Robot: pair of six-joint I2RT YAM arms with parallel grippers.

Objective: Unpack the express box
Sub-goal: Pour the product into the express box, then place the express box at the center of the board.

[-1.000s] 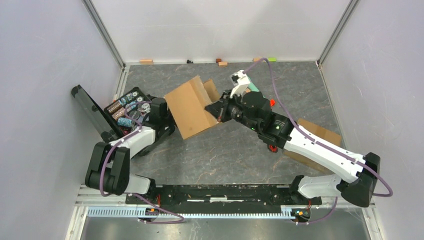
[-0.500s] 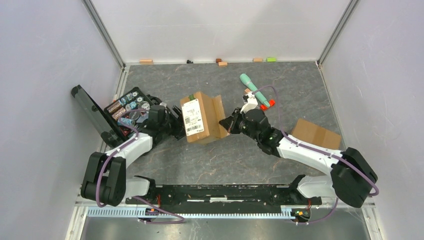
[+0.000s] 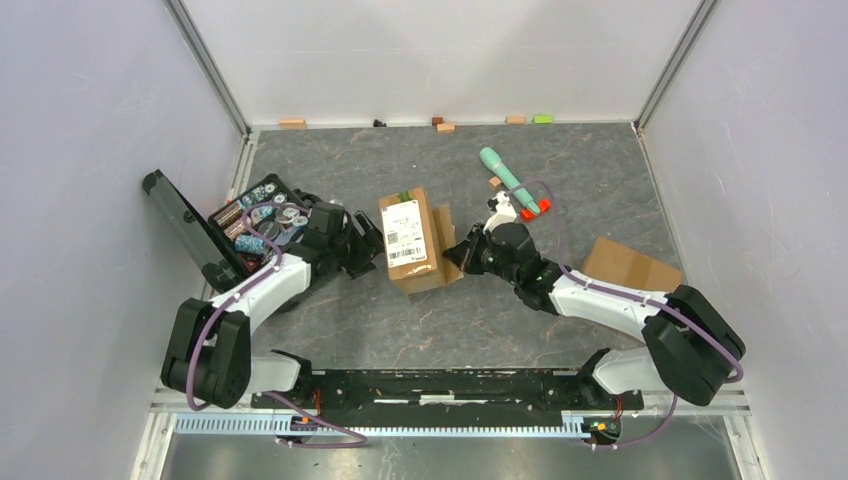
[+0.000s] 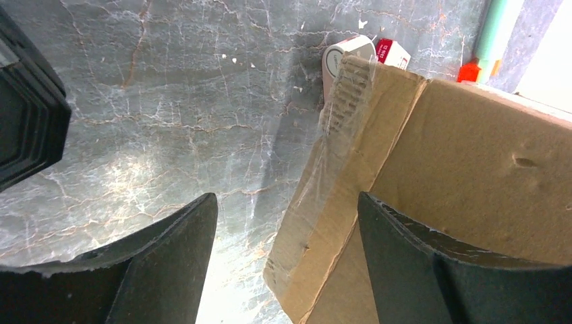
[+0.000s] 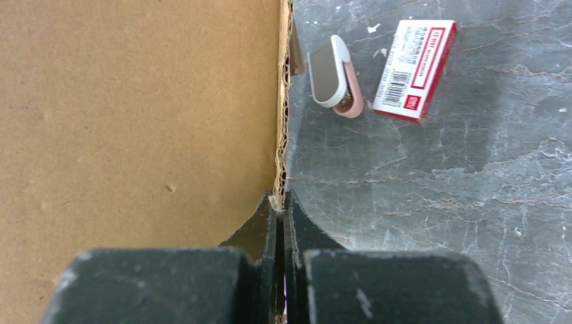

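The express box (image 3: pixel 412 243), brown cardboard with a white shipping label on top, is held above the table's middle. In the right wrist view its flap (image 5: pixel 141 115) fills the left half, and my right gripper (image 5: pixel 280 200) is shut on the flap's corrugated edge. From above, that right gripper (image 3: pixel 454 251) sits at the box's right side. My left gripper (image 3: pixel 370 250) stands open at the box's left side. Through the left wrist, the taped flap edge (image 4: pixel 344 169) lies between the spread fingers (image 4: pixel 168 263) of the left gripper (image 4: pixel 289 200). What the box holds is hidden.
An open black case (image 3: pixel 255 220) of small items sits left, its lid (image 3: pixel 180 222) raised. A teal tube (image 3: pixel 503 172) with a red cap, a white-and-pink device (image 5: pixel 334 73) and a red-and-white packet (image 5: pixel 415 67) lie beyond the box. Another cardboard box (image 3: pixel 632 266) sits right.
The box has come down from a raised tilt to hang label-up above the table. The right arm lowered with the flap in its grip. The left gripper barely moved.
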